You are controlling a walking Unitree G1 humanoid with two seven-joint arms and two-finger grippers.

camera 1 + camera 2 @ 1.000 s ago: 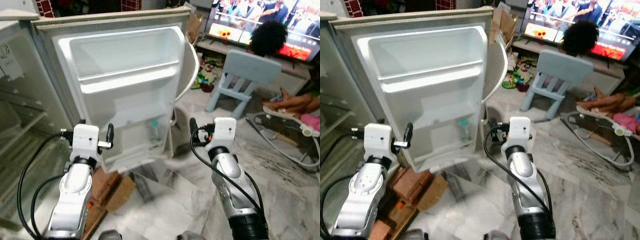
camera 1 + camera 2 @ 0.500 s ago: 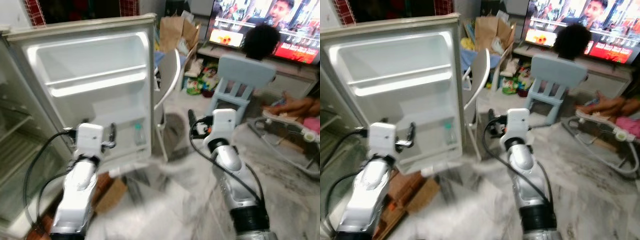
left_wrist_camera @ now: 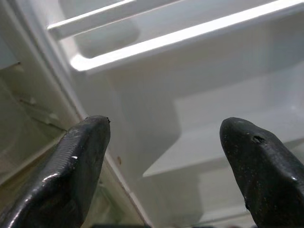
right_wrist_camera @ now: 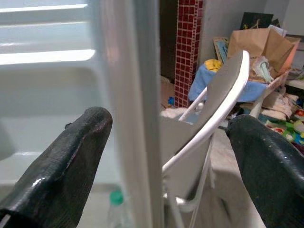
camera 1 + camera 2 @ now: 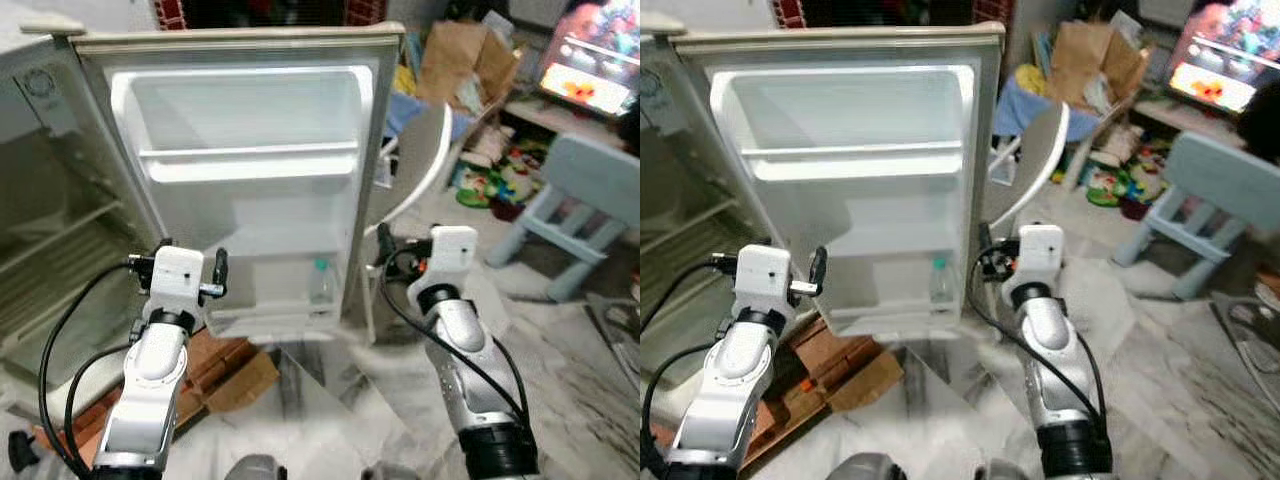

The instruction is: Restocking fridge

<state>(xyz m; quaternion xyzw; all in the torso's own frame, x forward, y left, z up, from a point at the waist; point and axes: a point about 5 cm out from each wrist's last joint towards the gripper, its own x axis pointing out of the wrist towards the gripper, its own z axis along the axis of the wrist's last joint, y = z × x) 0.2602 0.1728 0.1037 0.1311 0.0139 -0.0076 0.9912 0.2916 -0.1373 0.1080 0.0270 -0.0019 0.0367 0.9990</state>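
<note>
The fridge door (image 5: pixel 250 190) stands wide open before me, its inner shelves white and bare. A clear bottle with a green cap (image 5: pixel 320 283) stands in the lowest door shelf. The fridge's inside (image 5: pixel 50 230) with wire shelves lies to the left. My left gripper (image 5: pixel 190 258) is raised before the door's lower left part, open, with nothing between its fingers (image 3: pixel 80 161). My right gripper (image 5: pixel 400 250) hangs open by the door's free edge (image 4: pixel 128 95), which the right wrist view shows between its fingers, with the bottle's cap (image 4: pixel 115 197) low behind.
A white folding chair (image 5: pixel 420 160) leans just right of the door. Further right are a light blue child's chair (image 5: pixel 590 190), toys (image 5: pixel 495 175), paper bags (image 5: pixel 460 60) and a lit TV (image 5: pixel 590 85). Cardboard and bricks (image 5: pixel 230 370) lie on the marble floor under the door.
The camera has swung, so the fridge door now sits in the middle and the TV and blue chair lie at the right edge. Both grippers stay raised and open.
</note>
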